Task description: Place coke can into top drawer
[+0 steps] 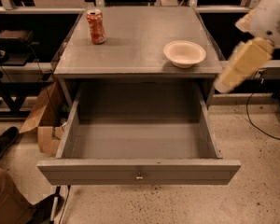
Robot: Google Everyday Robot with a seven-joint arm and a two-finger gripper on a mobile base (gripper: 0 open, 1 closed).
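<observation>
1. Warm, fairly dim indoor light falls from above, and the grey surface [140,41] shows a faint sheen.
2. The coke can [96,26] and the bowl [185,53] cast short, soft shadows.
3. The top drawer [139,171] is darkest at its back, under the overhang.
4. The gripper [229,77], at the right beside the surface, is smeared by motion blur.
5. The areas flanking the surface are nearly black.

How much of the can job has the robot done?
Done: the top drawer is pulled open and empty. In hand: the gripper hangs at the right, far from the coke can. Left: grab the can off the cabinet top and drop it in.
</observation>
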